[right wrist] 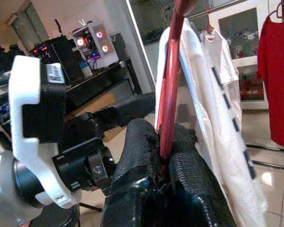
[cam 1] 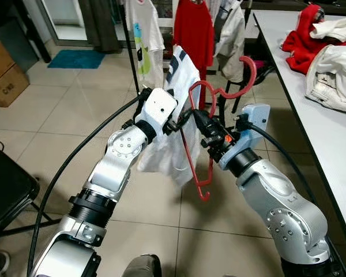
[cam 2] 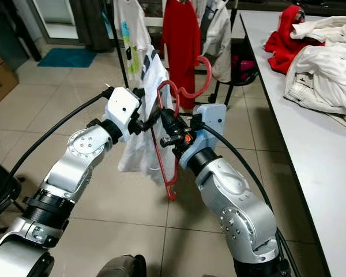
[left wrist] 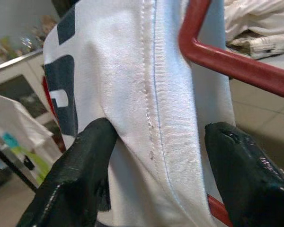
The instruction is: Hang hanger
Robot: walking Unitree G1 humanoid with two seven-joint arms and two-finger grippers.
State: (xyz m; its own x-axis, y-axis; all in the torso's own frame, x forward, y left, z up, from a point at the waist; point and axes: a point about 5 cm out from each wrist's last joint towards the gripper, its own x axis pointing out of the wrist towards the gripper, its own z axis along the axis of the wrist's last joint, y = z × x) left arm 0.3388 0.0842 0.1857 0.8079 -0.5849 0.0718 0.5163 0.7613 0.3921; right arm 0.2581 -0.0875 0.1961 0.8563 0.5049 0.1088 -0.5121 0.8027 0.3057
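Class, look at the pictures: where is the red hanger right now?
In the left eye view the red hanger is mid-frame, held in the air between both arms: the right pincer clamps its bar, while the left pincer is open around the white shirt draped on it.

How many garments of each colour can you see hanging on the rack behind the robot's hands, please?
White garments: 2, the printed T-shirt and the white garment on the right
Red garments: 1, the red top
Total: 3
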